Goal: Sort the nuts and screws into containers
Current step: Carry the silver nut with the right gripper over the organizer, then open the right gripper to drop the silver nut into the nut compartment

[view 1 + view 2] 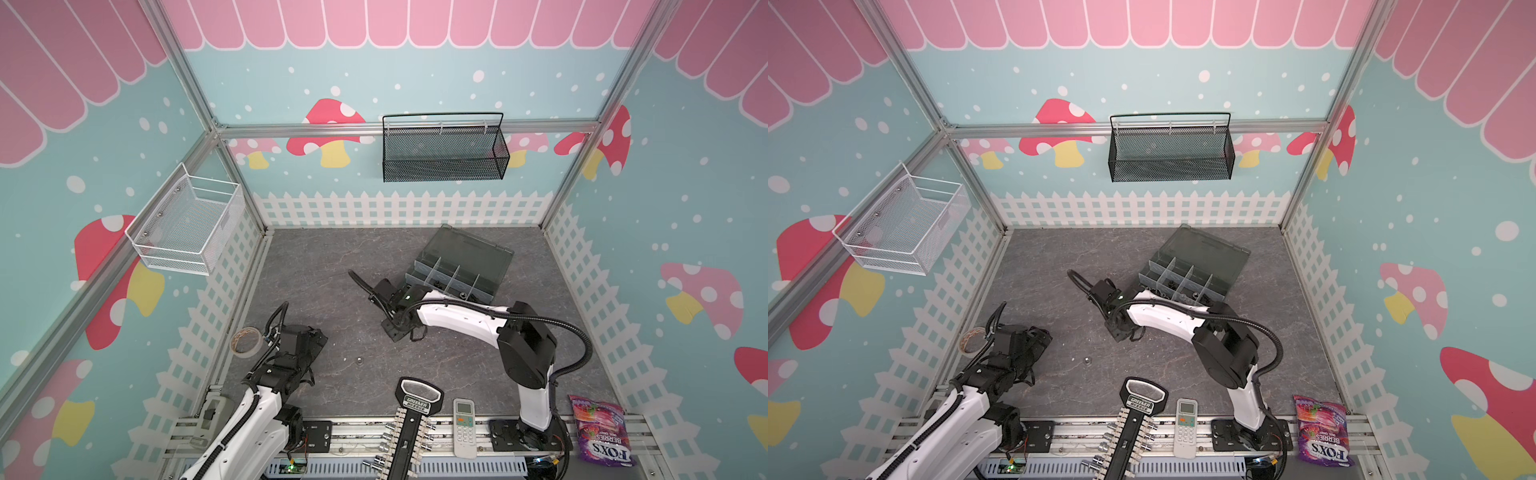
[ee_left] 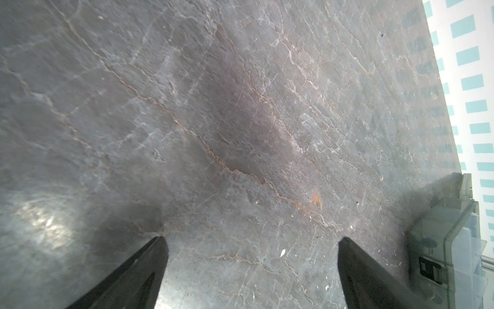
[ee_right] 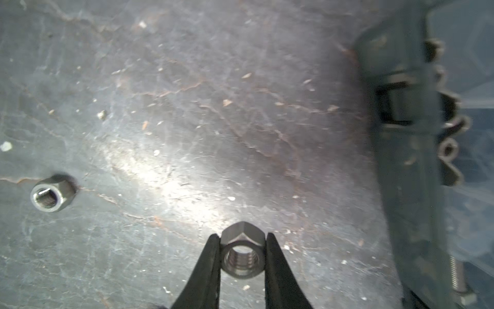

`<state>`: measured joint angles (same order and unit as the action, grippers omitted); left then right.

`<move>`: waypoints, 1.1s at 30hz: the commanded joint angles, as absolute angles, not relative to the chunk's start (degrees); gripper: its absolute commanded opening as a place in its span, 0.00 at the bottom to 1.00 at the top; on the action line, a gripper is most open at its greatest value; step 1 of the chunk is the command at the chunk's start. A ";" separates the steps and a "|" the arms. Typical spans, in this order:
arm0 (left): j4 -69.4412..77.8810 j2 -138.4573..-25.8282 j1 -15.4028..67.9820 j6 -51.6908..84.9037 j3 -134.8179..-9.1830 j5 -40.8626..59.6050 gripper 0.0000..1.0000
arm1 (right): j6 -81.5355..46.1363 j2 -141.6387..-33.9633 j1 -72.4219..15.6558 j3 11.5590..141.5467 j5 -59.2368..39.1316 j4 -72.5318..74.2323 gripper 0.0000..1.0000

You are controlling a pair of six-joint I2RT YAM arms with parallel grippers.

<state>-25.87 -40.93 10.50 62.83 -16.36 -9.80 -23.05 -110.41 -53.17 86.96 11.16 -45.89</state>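
In the right wrist view my right gripper point(image 3: 242, 235) is shut on a silver hex nut point(image 3: 242, 254), held just above the grey floor. A second silver nut point(image 3: 52, 194) lies loose on the floor; it shows as a small shiny dot in both top views point(image 1: 358, 360) point(image 1: 1087, 360). The dark grey organiser box point(image 1: 451, 276) point(image 1: 1183, 274) with its containers stands open just behind the right gripper point(image 1: 397, 328); its front wall point(image 3: 406, 160) is close by, with black nuts point(image 3: 451, 149) and a silver screw point(image 3: 457, 275) inside. My left gripper point(image 2: 252, 238) point(image 1: 307, 336) is open and empty at the front left.
A socket rack point(image 1: 409, 432), a white remote point(image 1: 464, 428) and a purple candy bag point(image 1: 600, 432) lie along the front edge. A tape roll point(image 1: 246, 341) sits by the left arm. A black mesh basket point(image 1: 444, 149) and a white wire basket point(image 1: 187, 224) hang on the walls.
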 commanded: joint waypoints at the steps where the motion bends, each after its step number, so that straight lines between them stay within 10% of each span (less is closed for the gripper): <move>1: -26.11 -40.47 9.97 64.23 -15.82 -10.01 1.00 | -23.25 -106.15 -49.73 84.99 15.17 -47.00 0.11; 33: -26.01 -41.48 9.93 63.83 -16.88 -10.02 1.00 | -16.35 -105.23 -22.61 78.21 11.04 -36.13 0.13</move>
<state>-25.87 -41.41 10.24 62.81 -16.36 -9.76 -17.52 -103.55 -22.87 78.81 11.88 -36.99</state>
